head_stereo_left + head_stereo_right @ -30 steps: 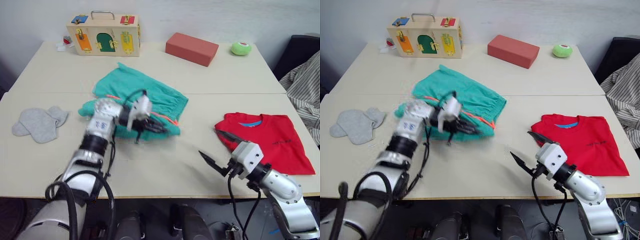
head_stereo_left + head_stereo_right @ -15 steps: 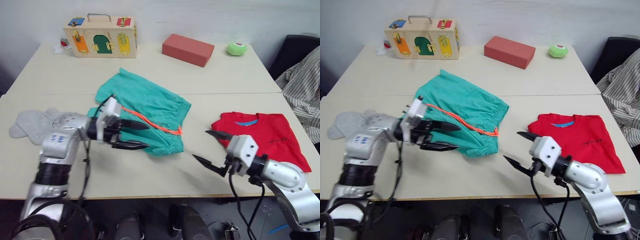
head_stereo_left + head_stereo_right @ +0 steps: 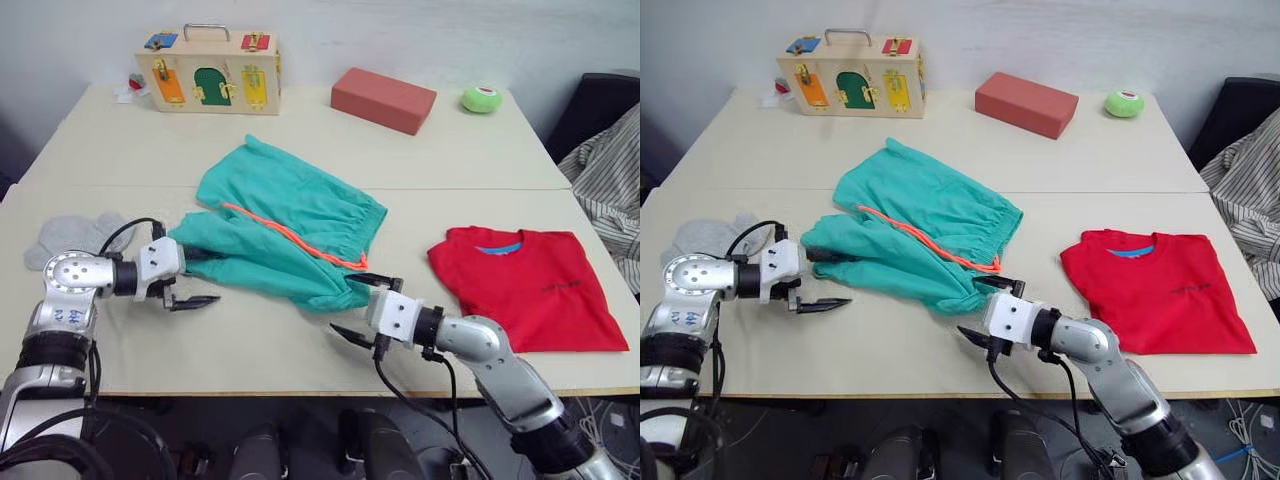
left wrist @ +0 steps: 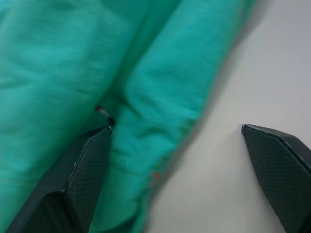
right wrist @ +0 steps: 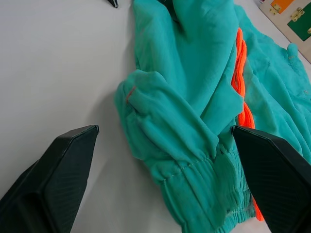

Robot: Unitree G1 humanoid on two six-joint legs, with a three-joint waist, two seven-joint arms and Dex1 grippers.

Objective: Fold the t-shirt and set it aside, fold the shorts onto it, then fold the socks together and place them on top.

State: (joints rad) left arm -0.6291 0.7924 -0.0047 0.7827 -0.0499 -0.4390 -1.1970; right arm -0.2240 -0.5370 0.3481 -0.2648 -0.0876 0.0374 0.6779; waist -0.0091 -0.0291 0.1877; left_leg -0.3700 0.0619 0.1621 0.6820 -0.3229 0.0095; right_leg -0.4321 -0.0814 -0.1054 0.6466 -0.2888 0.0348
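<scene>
1. Shorts lie loosely bunched mid-bench, orange drawstring running across the top, gathered waist toward the robot's right.
2. Left tool sits at the shorts' left end, released; upper finger touches or tucks under the cloth edge, lower finger is on bare bench just beside the cloth.
3. Right tool sits at the shorts' near-right corner by the waistband, released, fingers spread; upper finger is at the cloth edge, lower one is off the fabric. Nothing grasped.
4. T-shirt lies folded flat on the right side of the bench, blue label at the collar, apart from the shorts.
5. Socks lie at the left edge, partly hidden behind the left arm.
6. Far side: wooden latch box, salmon-red block, green ball.
7. Striped fabric hangs off the right.
</scene>
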